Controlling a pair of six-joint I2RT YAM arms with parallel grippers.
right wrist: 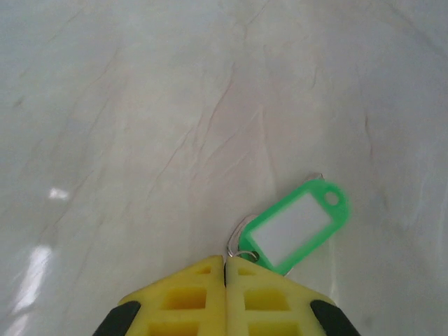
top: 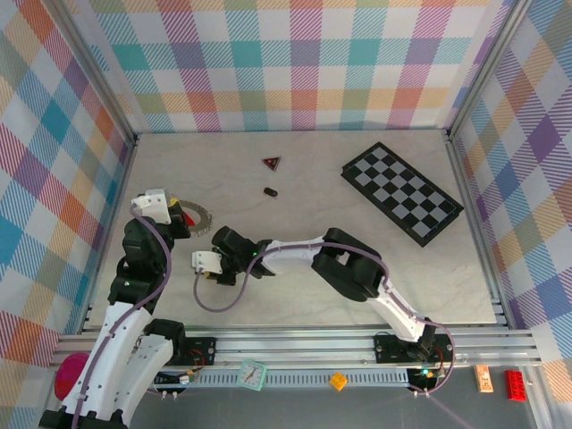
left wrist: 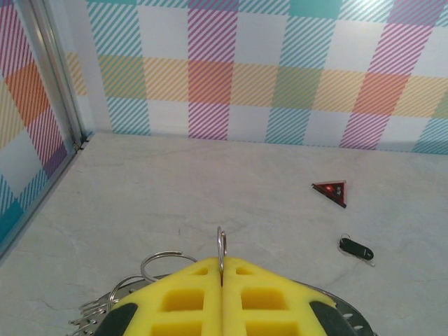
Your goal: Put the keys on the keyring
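**Both jaws clenched, no threading to be seen yet**

Your left gripper [left wrist: 222, 264] has its jaws clenched on the keyring [left wrist: 221, 242]. A thin wire loop stands upright, pinched in the seam between the yellow halves, over the left side of the bench [top: 447, 277]. The keys [left wrist: 94, 313] fan out low to the left of those jaws as a silvery fringe beside another curl of wire. From above, the bunch reads as a small toothed wheel just beside the left wrist.

Your right gripper [right wrist: 224, 262] is clenched too, low over the bench, near the left one but apart from it. A green tag [right wrist: 297, 225] lies flat just past its tip. The tag's small ring [right wrist: 236, 236] runs right up to the seam of the jaws (whether it is pinched there or only touching, you cannot tell).

By my reading, you are at the setup stage. The loop is held steady, which is the part done. Opening the wire and sliding anything onto it is all left to do. How many keys already hang on the loop is too fine to make out.
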